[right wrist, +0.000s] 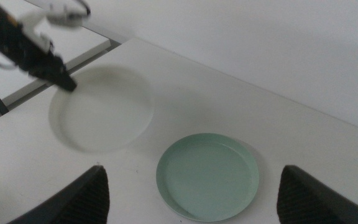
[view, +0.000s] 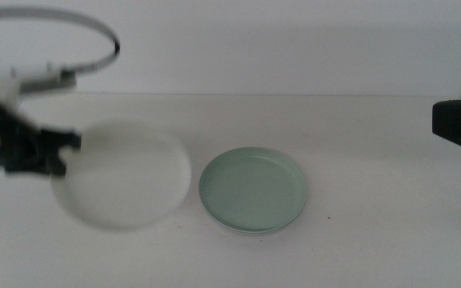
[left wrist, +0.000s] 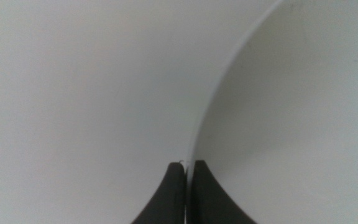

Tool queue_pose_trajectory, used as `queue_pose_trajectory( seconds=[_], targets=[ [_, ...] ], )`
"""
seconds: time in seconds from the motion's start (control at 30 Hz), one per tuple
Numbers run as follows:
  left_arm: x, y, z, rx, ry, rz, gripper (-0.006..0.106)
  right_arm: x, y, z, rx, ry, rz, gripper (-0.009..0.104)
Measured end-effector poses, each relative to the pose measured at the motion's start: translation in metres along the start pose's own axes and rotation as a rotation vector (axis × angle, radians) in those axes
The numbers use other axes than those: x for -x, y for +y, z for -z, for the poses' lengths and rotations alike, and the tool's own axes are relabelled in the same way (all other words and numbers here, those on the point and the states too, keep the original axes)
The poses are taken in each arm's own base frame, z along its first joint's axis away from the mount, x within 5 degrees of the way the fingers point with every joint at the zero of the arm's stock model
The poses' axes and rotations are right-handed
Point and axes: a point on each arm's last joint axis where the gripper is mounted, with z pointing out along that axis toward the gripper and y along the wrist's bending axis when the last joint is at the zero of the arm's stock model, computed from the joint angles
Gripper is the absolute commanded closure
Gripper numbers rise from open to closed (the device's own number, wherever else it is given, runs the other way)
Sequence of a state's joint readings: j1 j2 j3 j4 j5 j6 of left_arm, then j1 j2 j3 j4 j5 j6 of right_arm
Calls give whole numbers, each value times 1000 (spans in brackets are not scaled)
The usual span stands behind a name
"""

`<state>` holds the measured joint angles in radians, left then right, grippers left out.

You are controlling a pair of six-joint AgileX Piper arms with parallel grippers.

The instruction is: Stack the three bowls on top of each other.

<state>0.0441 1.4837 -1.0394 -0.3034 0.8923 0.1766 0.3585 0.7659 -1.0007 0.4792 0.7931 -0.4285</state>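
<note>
You had two bowls in plain sight: one white bowl (view: 122,176) and one green bowl (view: 253,190). In the middle view a thin second rim showed under the green bowl's near edge, which may have been a third bowl beneath it; you could not have confirmed that from these views.

At the left, your left gripper (view: 61,152) was clenched on the white bowl's left rim. The left wrist view showed both jaws pressed together with the thin white rim (left wrist: 219,93) running up from between them. The white bowl appeared blurred and tilted, its held edge raised, over the table (view: 374,232) left of centre. The gripper sat at the bowl's outer left edge, with the bowl body extending to the right of it.

At centre, the green bowl lay flat on the table, just beside the white bowl's right edge, apart from both grippers.

At the right, your right gripper (view: 459,126) waited at the picture's right edge, well apart from both bowls. Its jaws stood wide apart in the right wrist view, grasping nothing.
</note>
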Motion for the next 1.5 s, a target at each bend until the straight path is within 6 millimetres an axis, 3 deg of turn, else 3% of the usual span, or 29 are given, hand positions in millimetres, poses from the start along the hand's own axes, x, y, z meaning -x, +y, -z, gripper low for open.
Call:
queue_pose_trajectory(
  seconds=[0.1, 0.17, 0.3, 0.43, 0.63, 1.03, 1.2, 1.33, 1.43, 1.5],
  targets=[
    [26, -28, 23, -38, -45, -66, 102, 0, 0, 0, 0, 0, 0, 2],
    [42, -47, 20, -62, -35, -100, 102, 0, 0, 0, 0, 0, 0, 2],
    [66, -91, -17, -106, 39, -182, 102, 0, 0, 0, 0, 0, 0, 2],
    [74, -121, -62, -132, 120, -227, 102, 0, 0, 0, 0, 0, 0, 2],
    [75, -134, -104, -158, 158, -211, 102, 0, 0, 0, 0, 0, 0, 2],
    [73, -139, -132, -216, 182, -184, 97, 0, 0, 0, 0, 0, 0, 2],
    [72, -138, -139, -218, 196, -181, 77, 0, 0, 0, 0, 0, 0, 2],
    [74, -139, -133, -213, 190, -198, 43, 0, 0, 0, 0, 0, 0, 2],
    [80, -133, -110, -193, 150, -221, 10, 0, 0, 0, 0, 0, 0, 2],
    [87, -126, -77, -163, 76, -235, 7, 0, 0, 0, 0, 0, 0, 2]
  ],
)
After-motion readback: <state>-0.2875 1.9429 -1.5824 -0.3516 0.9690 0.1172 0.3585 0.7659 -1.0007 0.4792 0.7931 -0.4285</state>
